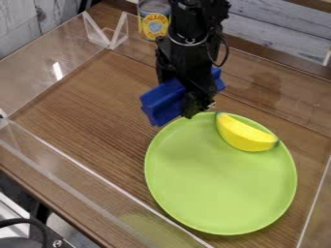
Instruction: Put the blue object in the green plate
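One yellow banana-like wedge [246, 134] lies on the green plate [220, 184] from where I stand, up at the plate's far edge, a little to the right, on the side nearest the arm. The black tool [185, 89] hangs pointing down just beyond that rim, narrowed around the blue object [163, 103], which sticks out tilted on the left side of it, with a bit more blue showing at the right. The blue object is outside the bare green middle of the plate, up by its far left edge; whether it touches anything below, I can't tell.

The wedge sits to the right of the tool, so it takes up that far part of the plate, while the wide stretch nearer to me has nothing lying between its rims. A clear plastic wall [97, 184] runs slantwise along the near left side of the wooden table [77, 111], close by the plate's left rim. At the back, a jar-like thing with a yellow patterned front [154, 19] stands just left of the arm [195, 21]. Down in the near left corner, a black cable [29, 223] curves outside the clear wall. The tool's tips are partly hidden by their own dark bulk.
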You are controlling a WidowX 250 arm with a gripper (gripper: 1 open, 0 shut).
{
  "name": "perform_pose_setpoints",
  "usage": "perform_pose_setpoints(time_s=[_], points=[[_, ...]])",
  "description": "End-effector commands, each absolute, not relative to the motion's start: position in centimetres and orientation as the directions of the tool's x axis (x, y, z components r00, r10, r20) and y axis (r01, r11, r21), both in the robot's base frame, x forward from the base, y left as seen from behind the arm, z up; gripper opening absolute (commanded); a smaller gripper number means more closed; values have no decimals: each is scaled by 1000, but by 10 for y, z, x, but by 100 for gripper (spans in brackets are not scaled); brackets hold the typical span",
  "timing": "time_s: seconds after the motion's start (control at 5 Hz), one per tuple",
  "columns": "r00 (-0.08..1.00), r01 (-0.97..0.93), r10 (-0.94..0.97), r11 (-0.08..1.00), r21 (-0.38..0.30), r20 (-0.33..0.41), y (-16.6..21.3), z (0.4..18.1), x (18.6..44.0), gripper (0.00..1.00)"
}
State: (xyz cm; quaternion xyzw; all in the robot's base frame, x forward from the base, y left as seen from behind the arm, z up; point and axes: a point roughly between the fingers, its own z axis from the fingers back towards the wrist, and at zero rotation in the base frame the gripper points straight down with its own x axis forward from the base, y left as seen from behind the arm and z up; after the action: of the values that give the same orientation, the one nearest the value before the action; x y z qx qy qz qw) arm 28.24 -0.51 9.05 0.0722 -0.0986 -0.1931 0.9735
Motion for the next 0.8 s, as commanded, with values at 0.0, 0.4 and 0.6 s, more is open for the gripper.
perform_pose_setpoints(time_s=[0.0, 0.4, 0.6], points=[[889, 353, -394, 914, 198, 232, -9, 107, 282, 0], [882, 352, -395, 915, 198, 258, -14, 110, 273, 0], [877, 348, -393, 916, 199, 275, -18, 110, 267, 0]])
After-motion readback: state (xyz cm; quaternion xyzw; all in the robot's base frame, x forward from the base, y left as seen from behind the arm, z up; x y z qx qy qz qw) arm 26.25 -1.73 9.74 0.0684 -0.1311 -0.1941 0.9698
